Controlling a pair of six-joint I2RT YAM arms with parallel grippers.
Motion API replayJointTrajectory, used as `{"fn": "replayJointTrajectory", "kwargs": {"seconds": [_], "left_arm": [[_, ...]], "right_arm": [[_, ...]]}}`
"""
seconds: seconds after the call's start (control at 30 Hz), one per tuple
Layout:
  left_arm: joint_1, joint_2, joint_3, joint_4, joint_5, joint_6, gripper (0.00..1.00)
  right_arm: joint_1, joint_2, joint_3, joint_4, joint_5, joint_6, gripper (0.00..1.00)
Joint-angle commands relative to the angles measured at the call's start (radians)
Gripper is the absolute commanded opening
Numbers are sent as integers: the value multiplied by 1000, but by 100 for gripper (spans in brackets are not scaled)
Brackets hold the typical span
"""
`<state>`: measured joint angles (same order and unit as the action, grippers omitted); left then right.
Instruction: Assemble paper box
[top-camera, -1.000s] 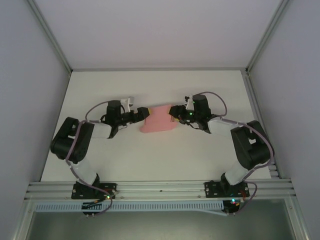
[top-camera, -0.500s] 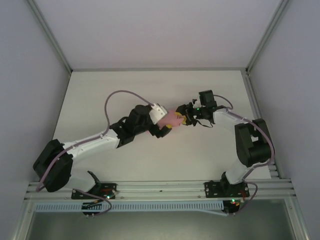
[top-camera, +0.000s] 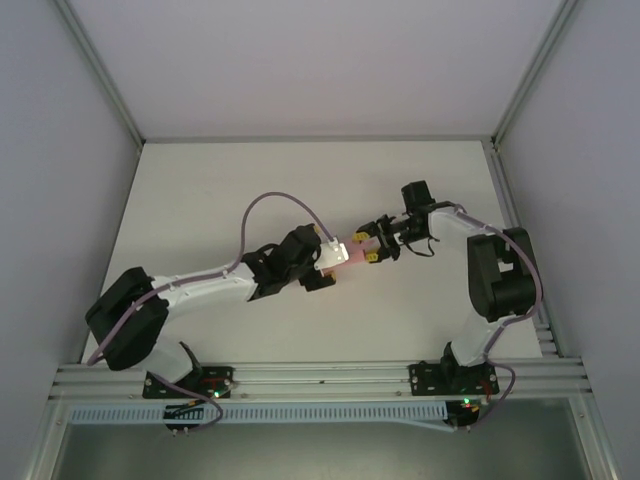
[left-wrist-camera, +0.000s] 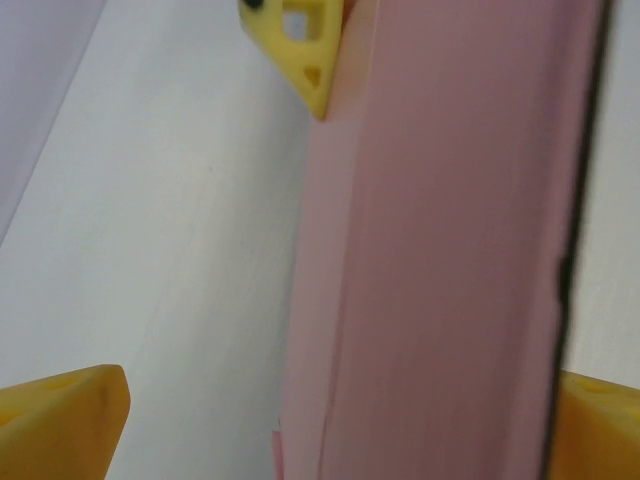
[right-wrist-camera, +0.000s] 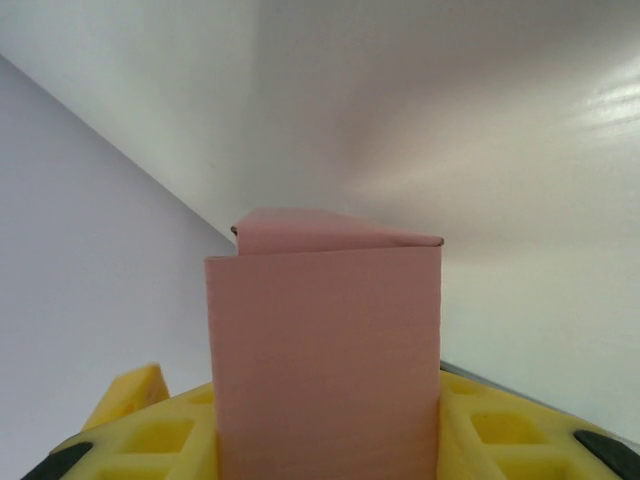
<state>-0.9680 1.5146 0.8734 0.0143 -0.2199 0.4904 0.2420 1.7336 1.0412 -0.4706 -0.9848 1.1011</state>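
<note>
**Jaws close in on pink carton from both sides**

Right jaws pinch the folded paper box between yellow pads, and the card stands up out of the grip in the right wrist view. Left jaws are spread wide around the same box. One yellow fingertip is clear of the card, with bare tabletop between them. The other fingertip sits at the box's far edge, and the blurred left wrist view does not show whether it touches. From above, the box lies between the left arm and the right arm, near the middle of the tabletop.
</note>
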Motion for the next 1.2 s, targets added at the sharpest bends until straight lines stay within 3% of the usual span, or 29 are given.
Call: {"fn": "replayJointTrajectory", "kwargs": {"seconds": [0.0, 0.13, 0.2, 0.3, 0.4, 0.53, 0.63, 0.7, 0.73, 0.9, 1.03, 1.1, 1.17], "left_arm": [[-8, 15, 34, -14, -42, 46, 100], [-8, 34, 44, -18, -28, 56, 91], [-7, 49, 54, -21, -27, 54, 78], [-5, 73, 72, -34, -29, 54, 65], [-6, 74, 74, -31, -27, 60, 59], [7, 54, 69, -38, 29, 61, 47], [44, 42, 78, -85, 110, 53, 43], [69, 38, 94, -138, 157, 43, 35], [78, 36, 106, -180, 184, 48, 35], [98, 34, 154, -354, 250, 118, 41], [117, 87, 212, -516, 294, 194, 42], [138, 128, 251, -577, 311, 207, 42], [149, 170, 294, -612, 310, 204, 43]], "right_arm": [[-5, 7, 53, -85, -67, -27, 35], [-4, 24, 63, -113, -82, -48, 36], [-3, 29, 63, -104, -92, -47, 36], [4, 26, 68, -86, -93, -43, 36], [6, 21, 61, -90, -95, -51, 40], [2, 3, 61, -111, -57, -86, 56], [-7, -40, 64, -105, 40, -123, 70], [-20, -79, 73, -108, 119, -168, 95], [-32, -97, 77, -104, 164, -191, 100], [-87, -213, 81, -96, 463, -321, 100], [-83, -365, 40, 22, 689, -503, 100], [-82, -467, -66, 182, 717, -575, 100], [-78, -555, -188, 382, 618, -638, 100]]}}
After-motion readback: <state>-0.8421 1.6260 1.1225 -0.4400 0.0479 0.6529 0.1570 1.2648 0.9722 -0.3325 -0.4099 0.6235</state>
